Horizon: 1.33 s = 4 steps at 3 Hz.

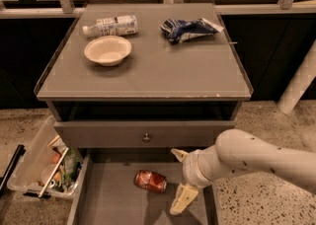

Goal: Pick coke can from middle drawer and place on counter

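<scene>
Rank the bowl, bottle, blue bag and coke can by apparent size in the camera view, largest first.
1. bowl, narrowly
2. blue bag and bottle: too alike to rank
3. coke can, beside the open hand in the middle drawer

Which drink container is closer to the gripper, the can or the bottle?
The red coke can in the middle drawer, right beside the open gripper; the white-labelled bottle lies far off on the counter.

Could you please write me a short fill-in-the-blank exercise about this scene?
The can lies on its ___ in the drawer.
The open claw hovers over the drawer beside the can, holding ___.
On the counter, the bottle lies just behind the ___.
Missing words: side; nothing; bowl.
</scene>
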Motion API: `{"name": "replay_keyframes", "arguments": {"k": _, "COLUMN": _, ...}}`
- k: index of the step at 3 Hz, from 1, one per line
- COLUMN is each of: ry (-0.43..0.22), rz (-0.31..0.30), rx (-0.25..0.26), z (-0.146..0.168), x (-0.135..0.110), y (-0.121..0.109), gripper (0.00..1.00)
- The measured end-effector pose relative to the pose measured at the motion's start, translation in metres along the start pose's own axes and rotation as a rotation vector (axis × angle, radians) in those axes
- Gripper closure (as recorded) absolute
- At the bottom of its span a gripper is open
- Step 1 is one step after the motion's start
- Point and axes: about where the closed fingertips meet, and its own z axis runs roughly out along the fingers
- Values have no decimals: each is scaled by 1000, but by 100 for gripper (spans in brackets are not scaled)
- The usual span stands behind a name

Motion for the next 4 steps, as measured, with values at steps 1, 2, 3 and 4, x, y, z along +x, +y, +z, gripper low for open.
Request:
{"name": "replay_keyframes", "arguments": {"k": 1, "ry": -44, "rz": 16, "rx": -4, "z": 35, "x": 7, "y": 11, "gripper": 0}}
{"name": "replay_keyframes", "arguments": {"k": 2, "ry": -126, "rz": 25, "rx": 6, "z": 70, "x": 15, "y": 9, "gripper": 0}}
{"name": "replay_keyframes", "arguments": {"k": 3, "ry": -126, "rz": 22, "rx": -1, "z": 74, "x": 15, "y": 10, "gripper": 0}}
{"name": "replay_keyframes", "arguments": {"k": 4, "ry": -135, "rz": 30, "rx": -3, "z": 97, "x": 19, "y": 1, "gripper": 0}}
